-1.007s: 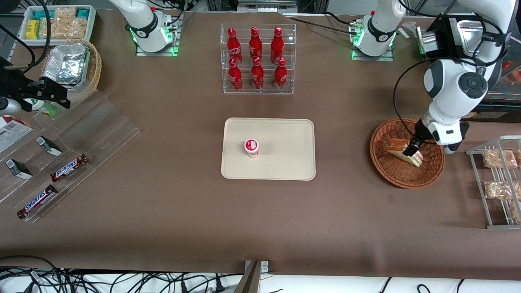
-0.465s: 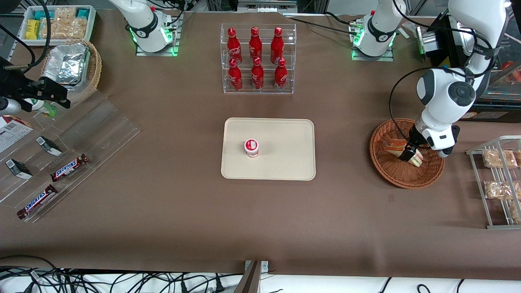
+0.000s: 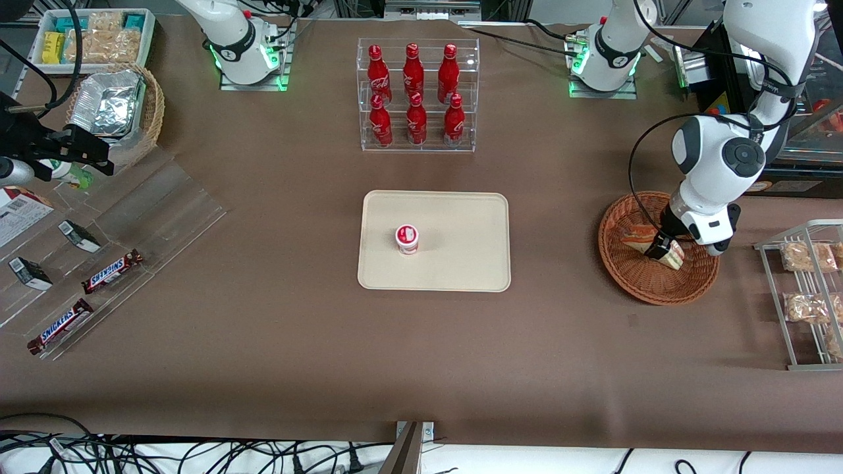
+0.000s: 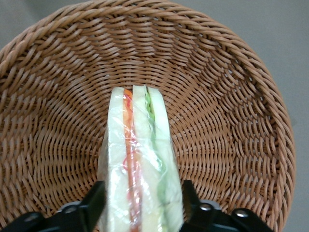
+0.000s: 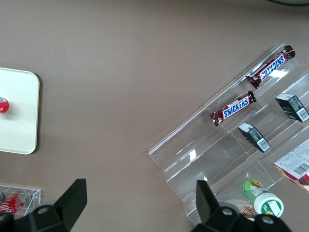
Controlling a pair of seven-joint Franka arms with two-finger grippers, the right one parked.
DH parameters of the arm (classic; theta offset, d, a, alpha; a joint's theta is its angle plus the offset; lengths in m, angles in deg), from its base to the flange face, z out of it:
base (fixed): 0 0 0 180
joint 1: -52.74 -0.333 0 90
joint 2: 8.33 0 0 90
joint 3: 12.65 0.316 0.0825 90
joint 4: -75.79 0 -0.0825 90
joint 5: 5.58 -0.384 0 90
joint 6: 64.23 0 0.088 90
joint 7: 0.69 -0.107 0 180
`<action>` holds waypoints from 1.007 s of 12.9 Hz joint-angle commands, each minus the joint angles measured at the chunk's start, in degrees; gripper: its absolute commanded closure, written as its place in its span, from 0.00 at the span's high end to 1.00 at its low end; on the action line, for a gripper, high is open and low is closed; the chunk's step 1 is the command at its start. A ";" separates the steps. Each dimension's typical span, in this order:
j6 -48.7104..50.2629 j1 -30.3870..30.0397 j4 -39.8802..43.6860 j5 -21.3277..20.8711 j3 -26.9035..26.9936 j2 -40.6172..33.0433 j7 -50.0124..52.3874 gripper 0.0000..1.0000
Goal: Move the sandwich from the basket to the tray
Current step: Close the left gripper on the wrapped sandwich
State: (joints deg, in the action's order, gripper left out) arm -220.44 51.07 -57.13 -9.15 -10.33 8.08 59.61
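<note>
Left wrist view: we are seeing the gripper (image 4: 140, 205) pinching the sandwich (image 4: 139, 169), with one black finger (image 4: 89, 205) pressing against each bread face of the wedge. The sandwich is standing on edge between the fingers, its red and green filling layers running away from the camera, and its clear wrap is catching the light. Below it we are looking into the woven bowl of the basket (image 4: 231, 121), which is surrounding the sandwich on all sides. In the front view we are locating the gripper (image 3: 660, 249) low inside the basket (image 3: 632, 283), at the working arm's end of the table, with the sandwich (image 3: 635, 237) lying partly under the fingers; we cannot tell from this view whether the sandwich is resting on the weave or just above it. Moving outward, the tray (image 3: 461, 263) is lying flat at the table's centre, well apart from the basket, and it is carrying a small red-and-white cup (image 3: 407, 238) standing upright. Farther from the front camera than the tray, a clear rack of red bottles (image 3: 415, 95) is standing. Just beside the basket, at the table's edge, a wire rack (image 3: 800, 296) is holding wrapped snacks. Toward the parked arm's end, Snickers bars (image 3: 112, 271) are lying on a clear stepped display.
</note>
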 commanded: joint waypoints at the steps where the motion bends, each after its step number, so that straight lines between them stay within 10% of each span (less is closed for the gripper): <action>1: -0.59 -0.18 0.38 -1.35 0.14 0.91 2.19 0.20; 13: 38.40 -0.27 21.09 -0.65 -2.58 -8.23 -6.85 0.17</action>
State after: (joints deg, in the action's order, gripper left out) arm -188.97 50.88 -42.08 -9.26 -11.40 -0.51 55.66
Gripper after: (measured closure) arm 0.802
